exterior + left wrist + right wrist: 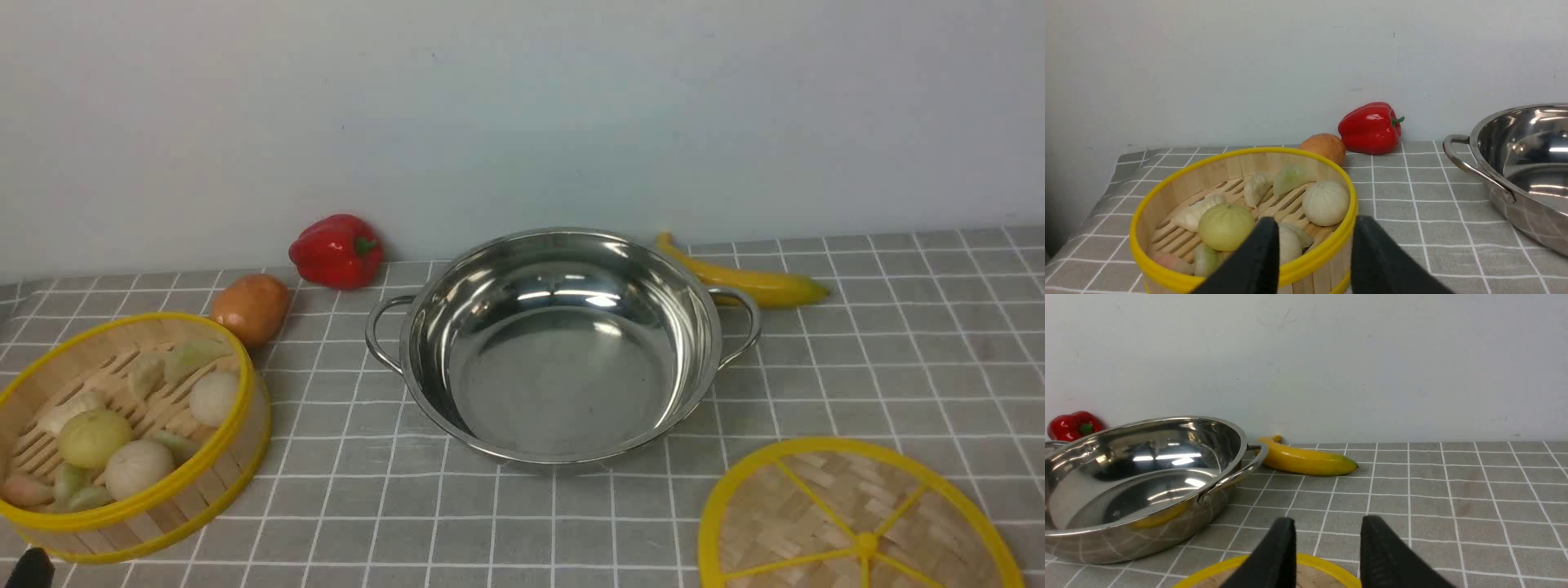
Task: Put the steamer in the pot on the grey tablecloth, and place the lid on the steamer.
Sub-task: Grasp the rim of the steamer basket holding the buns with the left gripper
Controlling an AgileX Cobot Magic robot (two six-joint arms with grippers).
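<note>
left gripper (1314,220): jaws part open, by near rim of steamer (1229,167) (dumplings inside) | right gripper (1327,519): jaws part open over lid (1327,566) | pot (563,376): between steamer and lid, on grey tablecloth (898,327)

A staged kitchen tabletop, more robot test bench than lived-in home: a grey tablecloth (898,367) with a white grid runs back to a bare pale wall (522,106). On it sit a stainless-steel pot (563,384), a bamboo steamer (196,502) of dumplings and a woven lid (816,506), with a glossy red bell pepper (336,251), a banana (751,282) and a potato (251,308) near the wall. The black left gripper (1312,228) and right gripper (1327,526) reach in over the cloth.
</note>
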